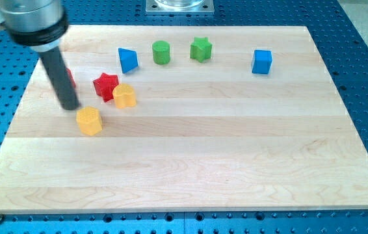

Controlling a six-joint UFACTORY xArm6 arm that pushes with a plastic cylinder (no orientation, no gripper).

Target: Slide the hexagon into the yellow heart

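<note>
- My tip (71, 106), a bare rod with no jaws to open or shut, is set just up-left of the hexagon (90, 121).
- The heart (125, 95) is seen further right, slightly above.
- The hexagon is judged light, rigid and easily slid; its lower-left face should be pushed.

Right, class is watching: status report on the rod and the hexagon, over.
My tip just upper-left of yellow hexagon, apparently not touching. Yellow heart up-right of hexagon, beside red star. Path between them clear.

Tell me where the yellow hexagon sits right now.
The yellow hexagon lies in the left part of the view, just below and right of my tip, and below-left of the yellow heart, apart from it.
</note>
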